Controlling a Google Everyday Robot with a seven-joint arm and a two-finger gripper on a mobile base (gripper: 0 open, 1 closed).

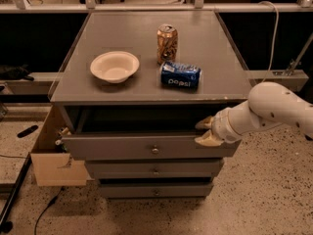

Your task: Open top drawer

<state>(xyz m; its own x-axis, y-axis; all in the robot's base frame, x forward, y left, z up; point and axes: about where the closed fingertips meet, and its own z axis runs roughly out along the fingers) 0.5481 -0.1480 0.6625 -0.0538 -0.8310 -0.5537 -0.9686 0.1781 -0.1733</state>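
The gripper (205,132) sits at the right end of the top drawer (122,148), at the tip of the white arm (274,109) that reaches in from the right. Its two tan fingers (204,124) stand narrowly apart, one above the other. The upper one appears to lie just behind the top edge of the front panel and the lower one against its face, so the jaws look pinched on that edge rather than on the knob (155,150).

From the gripper, the drawer stretches away to the left, with its long axis running across the view. It slides out toward the camera, so the pull has to run square to the panel. Gripping so far off centre may skew the drawer.

The drawer is already partly out, with a dark gap showing under the cabinet top (215,48). The two lower drawers (154,170) are shut. A white bowl (114,66), an upright can (167,44) and a Pepsi can (180,74) on its side rest on top.
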